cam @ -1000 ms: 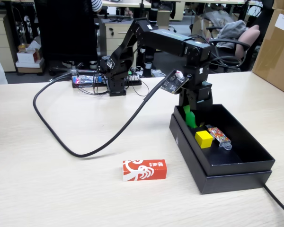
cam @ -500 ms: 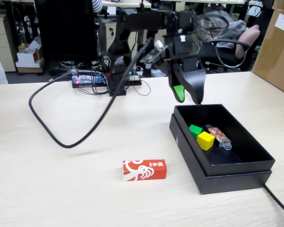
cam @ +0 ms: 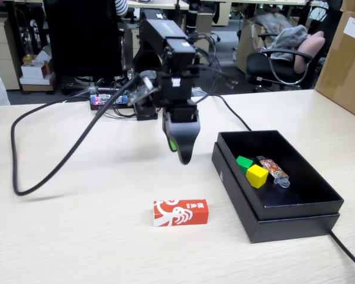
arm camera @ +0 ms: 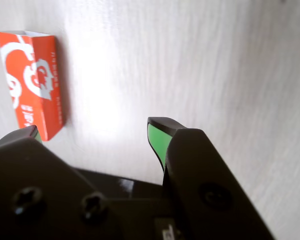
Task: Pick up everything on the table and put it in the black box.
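The red-orange carton (cam: 180, 212) with white swirl print lies flat on the pale wood table (cam: 77, 236), left of the black box (cam: 296, 219). In the wrist view the carton (arm camera: 32, 80) sits at the upper left, beyond the left jaw. The green cube (cam: 244, 163) and the yellow cube (cam: 257, 175) lie inside the box. My gripper (cam: 182, 152) hangs above the table, behind the carton and left of the box. In the wrist view the gripper (arm camera: 92, 131) is open and empty, with bare table between the green-padded jaws.
A colourful wrapped packet (cam: 273, 169) lies in the box beside the cubes. A thick black cable (cam: 53, 171) loops over the table's left side, and another cable (cam: 346, 251) runs off at the lower right. A brown cardboard carton (cam: 346, 59) stands at the far right.
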Controlling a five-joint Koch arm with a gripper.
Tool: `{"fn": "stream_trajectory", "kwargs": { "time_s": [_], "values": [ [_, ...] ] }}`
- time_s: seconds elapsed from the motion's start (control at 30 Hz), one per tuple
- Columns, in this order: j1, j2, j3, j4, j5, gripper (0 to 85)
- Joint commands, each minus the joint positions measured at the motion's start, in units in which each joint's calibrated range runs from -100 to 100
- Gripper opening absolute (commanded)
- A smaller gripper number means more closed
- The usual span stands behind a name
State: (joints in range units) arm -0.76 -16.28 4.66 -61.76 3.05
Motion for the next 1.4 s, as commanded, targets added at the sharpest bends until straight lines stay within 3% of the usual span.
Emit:
{"fn": "stream_trajectory", "kwargs": {
  "time_s": [0.0,0.47,0.8,0.97,1.37],
  "values": [
    [-0.63,0.61,4.14,4.09,-0.73,42.8],
    [-2.25,27.23,30.61,4.01,-0.68,42.8],
    [-1.76,36.53,34.60,4.01,-0.63,42.0],
    [-1.32,39.74,36.77,1.07,-0.68,26.9],
    [-1.27,40.20,39.86,-7.57,-0.24,16.4]
  ]
}}
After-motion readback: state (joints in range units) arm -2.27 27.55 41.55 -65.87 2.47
